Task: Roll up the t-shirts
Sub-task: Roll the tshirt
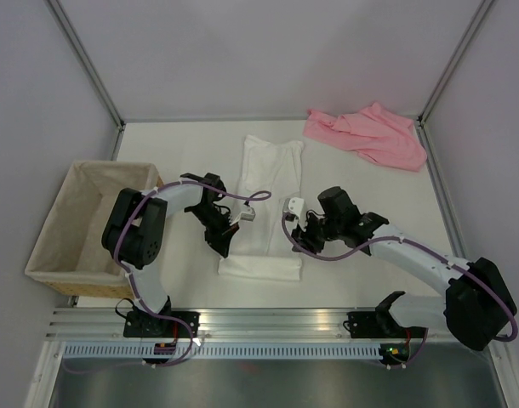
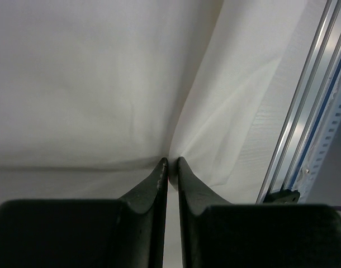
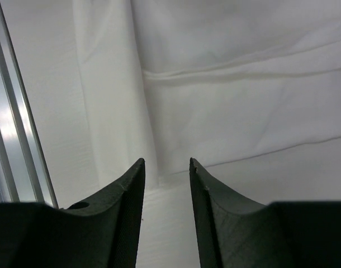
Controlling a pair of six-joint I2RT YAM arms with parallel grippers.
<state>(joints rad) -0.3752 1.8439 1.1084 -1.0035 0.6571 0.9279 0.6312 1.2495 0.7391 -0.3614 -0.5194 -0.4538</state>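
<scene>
The white t-shirt [image 1: 268,183] lies folded into a long strip in the middle of the table, its near end toward the arms. My left gripper [image 1: 223,244] is at the strip's left edge near that end. In the left wrist view it [image 2: 171,161] is shut on a pinch of the white t-shirt [image 2: 103,84]. My right gripper [image 1: 296,241] is at the strip's right edge. In the right wrist view it [image 3: 166,162] is open, its fingers above the white t-shirt [image 3: 243,84]. The pink t-shirt [image 1: 370,133] lies crumpled at the back right.
A cloth-lined wicker basket [image 1: 81,229] stands at the table's left edge. An aluminium rail [image 1: 276,321] runs along the near edge, also in the left wrist view [image 2: 304,111] and the right wrist view [image 3: 14,139]. Frame posts stand at the back corners.
</scene>
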